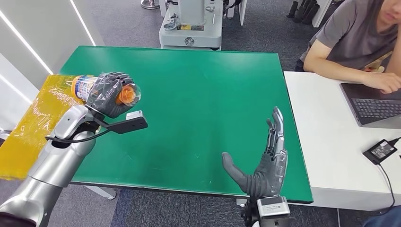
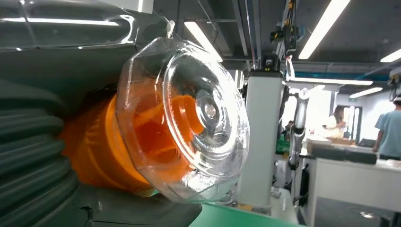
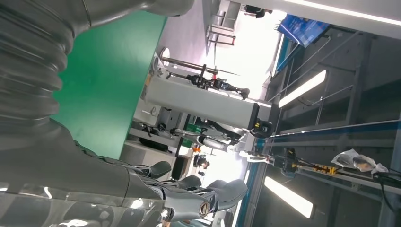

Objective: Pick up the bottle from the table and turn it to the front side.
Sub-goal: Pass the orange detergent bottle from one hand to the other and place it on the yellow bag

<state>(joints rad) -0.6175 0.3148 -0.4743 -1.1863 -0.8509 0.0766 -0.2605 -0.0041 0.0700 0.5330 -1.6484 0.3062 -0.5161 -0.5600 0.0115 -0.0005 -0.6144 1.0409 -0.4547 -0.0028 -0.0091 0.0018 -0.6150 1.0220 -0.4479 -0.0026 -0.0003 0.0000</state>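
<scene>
Bottle (image 1: 101, 90) is held in the left hand (image 1: 109, 94), lifted above the left edge of the green surface (image 1: 198, 109). The fingers (image 1: 113, 79) are wrapped tightly around its middle. It is lying on its side, with its label end over the yellow sheet (image 1: 33, 118) and its clear cap pointing across the green surface. Orange is seen through the clear cap (image 2: 189, 123) in the left wrist view. The right hand (image 1: 265, 161) is held open and empty above the near right part of the surface, fingers (image 1: 276, 130) stretched straight. A person (image 1: 352, 38) is seated at the white desk (image 1: 326, 156) with a laptop (image 1: 373, 106).
</scene>
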